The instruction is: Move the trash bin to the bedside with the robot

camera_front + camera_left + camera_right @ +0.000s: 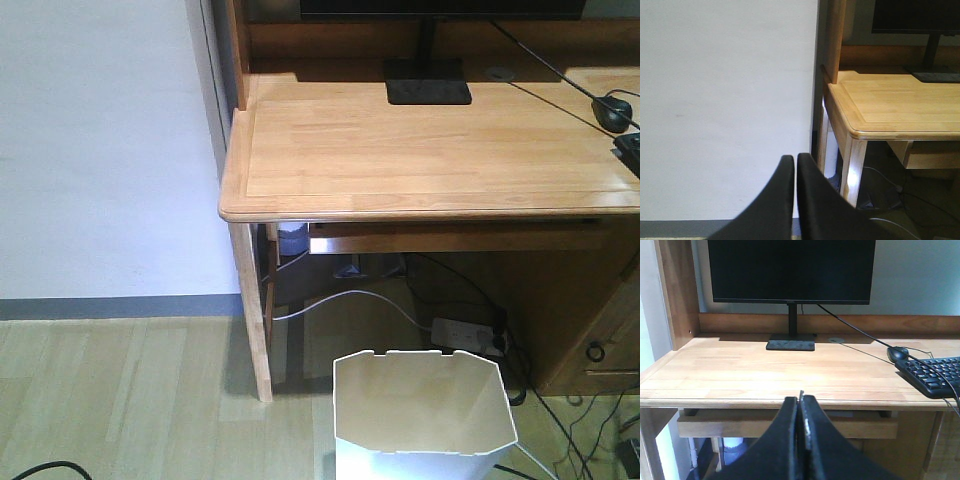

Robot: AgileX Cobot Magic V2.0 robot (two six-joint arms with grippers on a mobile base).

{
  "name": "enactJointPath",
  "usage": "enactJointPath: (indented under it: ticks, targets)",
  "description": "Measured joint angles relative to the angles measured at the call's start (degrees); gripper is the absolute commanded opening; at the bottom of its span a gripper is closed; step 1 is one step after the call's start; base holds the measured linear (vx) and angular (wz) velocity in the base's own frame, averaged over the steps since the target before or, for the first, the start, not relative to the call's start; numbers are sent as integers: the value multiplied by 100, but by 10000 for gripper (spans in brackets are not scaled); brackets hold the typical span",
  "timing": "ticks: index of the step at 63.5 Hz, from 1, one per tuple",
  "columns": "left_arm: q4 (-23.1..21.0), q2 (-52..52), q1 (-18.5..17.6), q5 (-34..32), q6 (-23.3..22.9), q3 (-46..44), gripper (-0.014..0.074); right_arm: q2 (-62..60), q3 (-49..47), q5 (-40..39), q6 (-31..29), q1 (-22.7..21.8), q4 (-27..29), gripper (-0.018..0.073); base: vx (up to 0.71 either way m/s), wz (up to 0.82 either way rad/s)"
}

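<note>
Here, the front-facing view looks down on the trash bin (425, 410), which stands open-mouthed and empty at the bottom edge, on the floor (120, 400) just in front of the desk's leg space. It sits near a power strip (465, 330) and a tangle of cables, a spot that probably serves whoever sits at the desk. Above it lies the light wooden tabletop (420, 150), bearing a monitor base (428, 92) and a mouse (612, 110). Neither arm enters this view, and no bed is visible, so the bedside must lie elsewhere and the carry appears to be at its outset. In the left wrist view, the left gripper (794, 159) points at a bare white wall (725, 100) beside the desk corner. Its jaws are drawn almost together with only a hairline gap, and they hold nothing. In the right wrist view, the right gripper (800, 400) faces the monitor (790, 270) and keyboard (935, 375) at roughly tabletop height. Its jaws are pressed together, and a thin pale sliver shows at the seam, too slight to identify. The bin appears in neither wrist view. Both arms being level, forward-facing and closed suggests a compact travelling posture, not a reach.
</note>
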Motion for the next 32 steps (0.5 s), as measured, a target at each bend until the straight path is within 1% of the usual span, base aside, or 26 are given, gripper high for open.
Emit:
enactJointPath:
  ticks: [32]
  targets:
    - [0,0,0,0,0,0,-6,0,0,0,0,0,0,-10,0,0]
